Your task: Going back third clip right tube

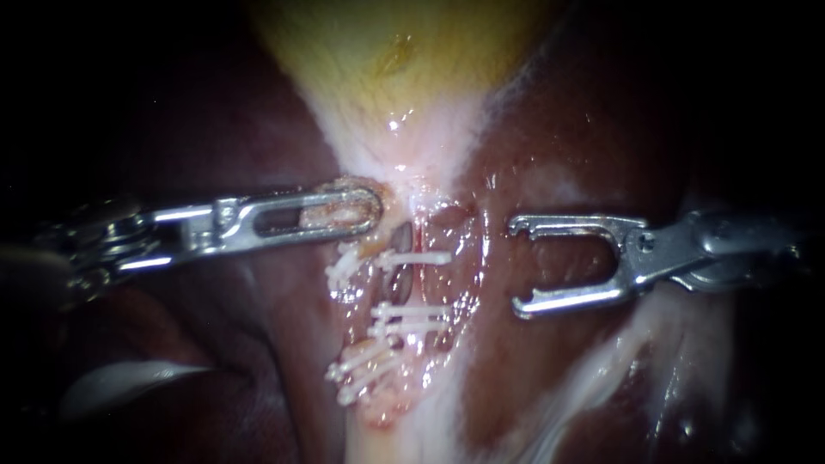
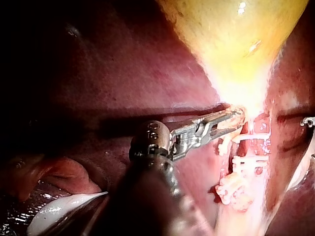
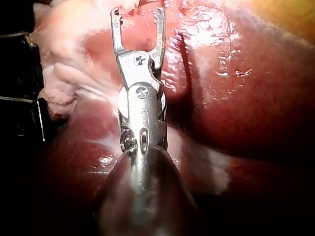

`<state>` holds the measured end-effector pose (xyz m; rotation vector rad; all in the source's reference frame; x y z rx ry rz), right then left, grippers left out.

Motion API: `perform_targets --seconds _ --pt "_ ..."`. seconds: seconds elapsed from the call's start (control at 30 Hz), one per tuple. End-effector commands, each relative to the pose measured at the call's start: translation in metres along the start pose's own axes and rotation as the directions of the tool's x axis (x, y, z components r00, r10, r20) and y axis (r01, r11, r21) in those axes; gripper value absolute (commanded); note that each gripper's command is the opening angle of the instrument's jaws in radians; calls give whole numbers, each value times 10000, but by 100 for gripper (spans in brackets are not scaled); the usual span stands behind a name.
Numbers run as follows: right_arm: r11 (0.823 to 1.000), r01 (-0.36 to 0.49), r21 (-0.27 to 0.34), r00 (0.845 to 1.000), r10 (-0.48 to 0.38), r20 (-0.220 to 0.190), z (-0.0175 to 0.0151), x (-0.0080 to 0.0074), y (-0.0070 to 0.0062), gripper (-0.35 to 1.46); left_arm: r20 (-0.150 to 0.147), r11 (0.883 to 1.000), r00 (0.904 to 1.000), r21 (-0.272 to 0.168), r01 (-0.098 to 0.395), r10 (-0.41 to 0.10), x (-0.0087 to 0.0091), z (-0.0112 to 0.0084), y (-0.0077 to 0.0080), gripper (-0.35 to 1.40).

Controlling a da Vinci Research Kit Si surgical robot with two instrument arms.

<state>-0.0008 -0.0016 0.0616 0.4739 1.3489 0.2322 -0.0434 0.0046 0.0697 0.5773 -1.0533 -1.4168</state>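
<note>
Glossy dark-red liver [image 1: 559, 129] all round, thin white plastic clips [image 1: 412, 256] crossing the soft, slippery pink tube [image 1: 425, 288] centrally. The right instrument [image 1: 516, 266] gapes wide, empty, nearby; the left instrument [image 1: 344, 210] pinches the pale gallbladder neck [image 1: 378, 172], likely the safest hold.

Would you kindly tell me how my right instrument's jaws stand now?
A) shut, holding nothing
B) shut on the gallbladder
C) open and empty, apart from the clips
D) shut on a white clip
C: the right instrument shows a wide gap between its jaws, with only liver behind it, apart from the white clips.
</note>
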Motion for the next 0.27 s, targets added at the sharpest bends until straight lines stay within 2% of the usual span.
perform_targets --seconds 0.03,0.27 --pt "10000 1 1 10000 -1 0 0 0 0 50 -6 10000 10000 11 -5 5 0 0 0 -35" --pt "10000 1 1 10000 -1 -1 0 0 -1 50 -6 10000 10000 11 -5 5 0 -1 0 -35"
